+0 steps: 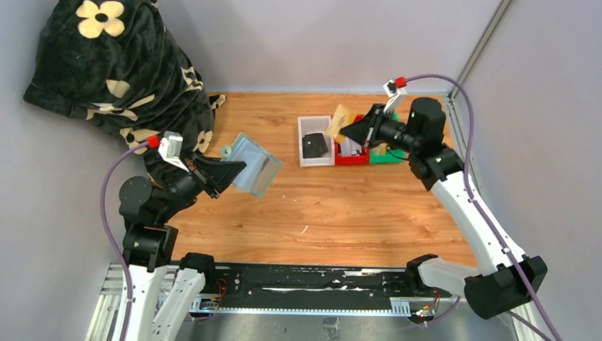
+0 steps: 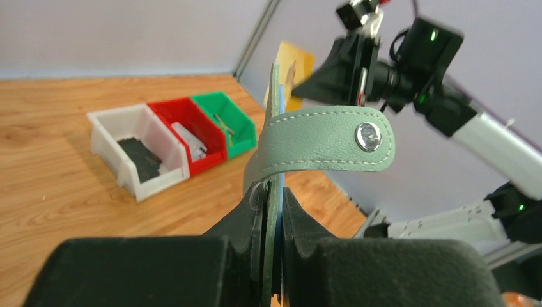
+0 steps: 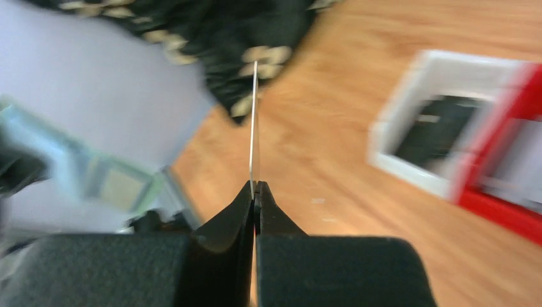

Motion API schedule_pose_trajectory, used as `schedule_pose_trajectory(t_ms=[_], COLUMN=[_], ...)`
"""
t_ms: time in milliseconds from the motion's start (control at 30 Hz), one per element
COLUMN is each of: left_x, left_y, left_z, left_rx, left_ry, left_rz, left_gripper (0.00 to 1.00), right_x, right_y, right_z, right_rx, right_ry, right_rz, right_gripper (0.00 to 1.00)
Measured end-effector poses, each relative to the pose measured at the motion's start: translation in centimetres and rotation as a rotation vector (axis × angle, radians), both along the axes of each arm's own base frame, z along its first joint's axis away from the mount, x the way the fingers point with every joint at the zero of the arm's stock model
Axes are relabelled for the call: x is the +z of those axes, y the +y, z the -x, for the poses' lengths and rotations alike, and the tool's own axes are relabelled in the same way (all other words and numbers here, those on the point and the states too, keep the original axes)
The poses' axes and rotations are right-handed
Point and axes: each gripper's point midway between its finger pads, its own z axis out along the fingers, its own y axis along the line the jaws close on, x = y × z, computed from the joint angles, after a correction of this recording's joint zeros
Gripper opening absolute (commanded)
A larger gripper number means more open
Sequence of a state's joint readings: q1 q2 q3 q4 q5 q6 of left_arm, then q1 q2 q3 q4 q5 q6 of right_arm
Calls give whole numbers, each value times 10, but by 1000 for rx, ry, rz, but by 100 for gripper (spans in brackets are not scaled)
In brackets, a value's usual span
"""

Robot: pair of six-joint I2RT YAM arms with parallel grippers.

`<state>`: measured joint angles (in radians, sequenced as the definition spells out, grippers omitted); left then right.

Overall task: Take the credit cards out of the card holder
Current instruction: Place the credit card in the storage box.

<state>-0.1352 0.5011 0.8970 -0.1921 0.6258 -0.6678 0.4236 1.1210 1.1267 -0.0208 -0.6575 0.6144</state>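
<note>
Left gripper (image 2: 273, 198): clamped on the lower edge of the sage-green card holder (image 1: 252, 167), which juts out ahead of the fingers, lifted off the table. The snap tab curls over above them.

Right gripper (image 3: 254, 188): pinched tight on a tan-gold credit card (image 1: 341, 117), which stands out past the fingertips. White bin (image 1: 304, 122) and red bin (image 1: 351, 160) sit just beneath this hand. Card and holder are well apart.

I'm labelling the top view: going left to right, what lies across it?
First the blanket → card holder → white bin → red bin → green bin.
</note>
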Motion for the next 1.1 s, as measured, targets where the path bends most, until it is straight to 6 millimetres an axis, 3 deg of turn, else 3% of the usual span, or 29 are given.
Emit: schedule_pose_trajectory(t_ms=[67, 133, 267, 367, 467, 600, 767, 967, 1100], left_x=[-18, -44, -96, -132, -160, -192, -226, -258, -261], left_y=[-4, -10, -18, -22, -29, -41, -57, -72, -84], left_z=[-5, -14, -33, -42, -42, -45, -53, -62, -73], left_rx=[-27, -69, -137, -176, -224, -285, -342, -398, -431], left_ry=[28, 98, 267, 377, 434, 513, 575, 630, 575], left_rz=[-37, -72, -140, -209, -288, -390, -510, -624, -696], left_gripper=[0, 0, 0, 0, 0, 0, 0, 2, 2], right_x=[-8, -27, -99, -156, -188, -196, -204, -241, -264], right_y=[-32, -62, -112, -143, -166, -184, -198, -204, -197], right_z=[-32, -62, -113, -138, -158, -187, -209, -207, -201], right_rx=[-137, -251, -411, -481, -526, -575, -611, -562, -488], right_ry=[-9, 18, 169, 301, 378, 388, 387, 462, 518], right_rz=[99, 206, 429, 583, 695, 782, 869, 959, 963], right_gripper=[0, 0, 0, 0, 0, 0, 0, 0, 1])
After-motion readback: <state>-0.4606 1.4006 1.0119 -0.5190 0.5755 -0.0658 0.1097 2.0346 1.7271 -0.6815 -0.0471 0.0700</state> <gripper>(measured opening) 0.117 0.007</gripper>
